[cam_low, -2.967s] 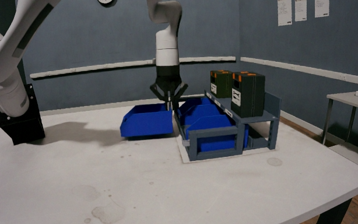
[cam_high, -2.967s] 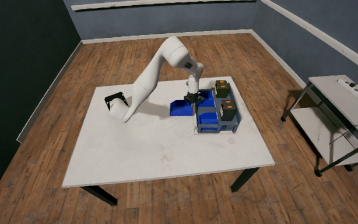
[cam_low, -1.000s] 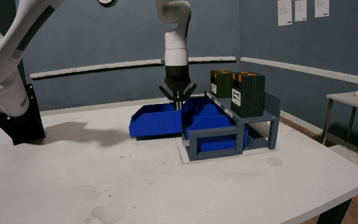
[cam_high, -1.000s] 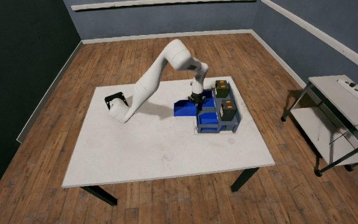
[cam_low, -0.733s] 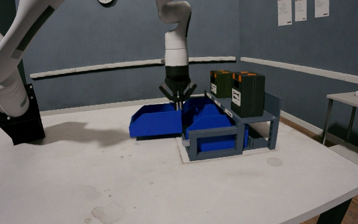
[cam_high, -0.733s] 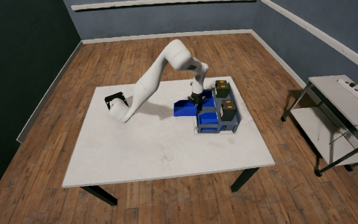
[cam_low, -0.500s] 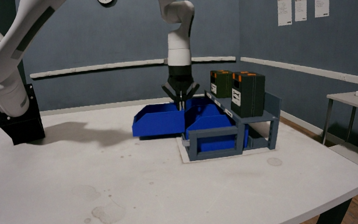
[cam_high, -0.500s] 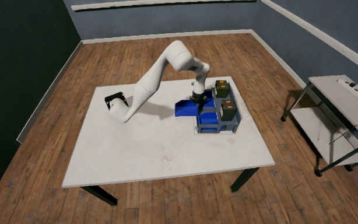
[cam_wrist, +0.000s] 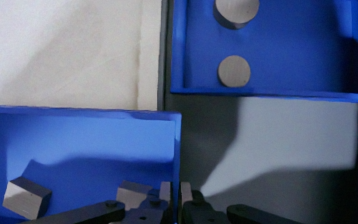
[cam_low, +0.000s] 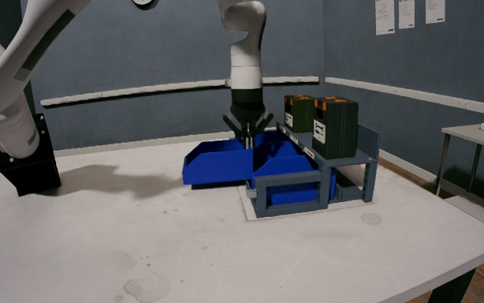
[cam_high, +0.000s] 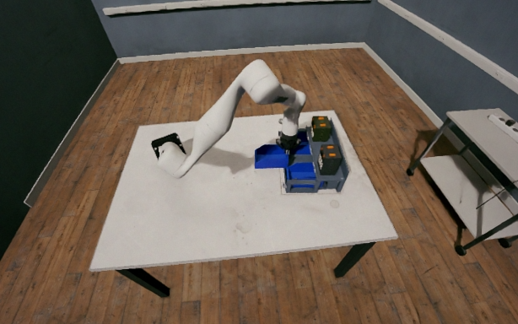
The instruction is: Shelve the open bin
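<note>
The open blue bin [cam_high: 270,158] [cam_low: 217,166] [cam_wrist: 90,145] sticks out from the front of the grey shelf [cam_high: 333,181] [cam_low: 292,177]. Its rear end is at the gap between the two blue bins in the row. Its low open front points away from the shelf. My gripper [cam_high: 290,157] [cam_low: 247,144] [cam_wrist: 174,197] points straight down and is shut on the bin's thin rear wall. Grey blocks [cam_wrist: 26,197] [cam_wrist: 131,192] lie inside the bin. In the wrist view the bare grey shelf floor [cam_wrist: 280,150] of the gap lies just beyond the wall.
A neighbouring bin [cam_wrist: 300,45] [cam_high: 304,139] holds round grey discs [cam_wrist: 234,71]. The other bin [cam_high: 301,170] [cam_low: 288,162] sits on the near side of the gap. Two dark boxes [cam_high: 321,127] [cam_high: 330,159] [cam_low: 335,126] stand on the low top board. A second table [cam_high: 477,131] stands at the right.
</note>
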Controlling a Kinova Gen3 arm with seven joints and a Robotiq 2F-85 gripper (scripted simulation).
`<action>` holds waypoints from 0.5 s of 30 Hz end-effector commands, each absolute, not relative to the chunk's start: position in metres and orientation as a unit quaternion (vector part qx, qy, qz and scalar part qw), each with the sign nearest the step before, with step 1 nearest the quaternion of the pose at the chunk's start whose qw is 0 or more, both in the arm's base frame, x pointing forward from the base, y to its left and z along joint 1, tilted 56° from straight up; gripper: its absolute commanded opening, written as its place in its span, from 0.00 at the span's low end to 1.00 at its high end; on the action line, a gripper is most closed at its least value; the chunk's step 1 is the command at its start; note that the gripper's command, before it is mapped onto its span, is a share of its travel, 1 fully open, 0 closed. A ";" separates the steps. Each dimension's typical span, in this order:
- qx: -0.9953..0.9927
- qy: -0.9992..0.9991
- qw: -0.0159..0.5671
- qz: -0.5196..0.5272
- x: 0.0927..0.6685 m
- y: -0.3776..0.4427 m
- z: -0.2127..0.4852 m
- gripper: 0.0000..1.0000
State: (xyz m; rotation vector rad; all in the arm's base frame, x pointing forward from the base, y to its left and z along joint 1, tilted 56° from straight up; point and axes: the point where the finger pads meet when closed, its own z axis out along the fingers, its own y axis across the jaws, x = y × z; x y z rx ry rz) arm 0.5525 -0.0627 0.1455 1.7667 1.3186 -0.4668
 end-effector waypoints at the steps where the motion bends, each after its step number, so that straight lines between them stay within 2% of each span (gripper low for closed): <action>1: 0.708 0.530 0.430 -0.185 0.554 -0.060 0.146 0.10; 15: 0.708 0.530 0.430 -0.185 0.561 -0.060 0.150 0.10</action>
